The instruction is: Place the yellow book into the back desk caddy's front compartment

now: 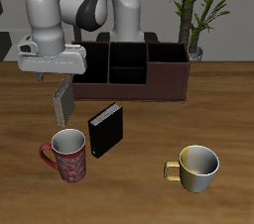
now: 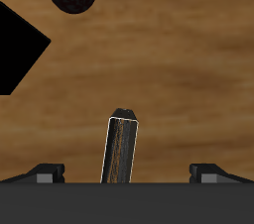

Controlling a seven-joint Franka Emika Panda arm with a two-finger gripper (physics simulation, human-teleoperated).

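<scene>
The yellow book stands upright on the table, nearer the front edge than one end of the back desk caddy. My gripper hangs just above the book, open, with a finger on either side of its top edge. In the wrist view the book stands between the two widely spread fingertips, and neither touches it; my gripper is centred over it. The caddy's divided middle section holds two small cells; the front compartment looks empty.
A thick black book stands beside the yellow one, toward the front edge. A red patterned mug and a pale yellow mug stand near the front edge. A potted plant is behind the caddy.
</scene>
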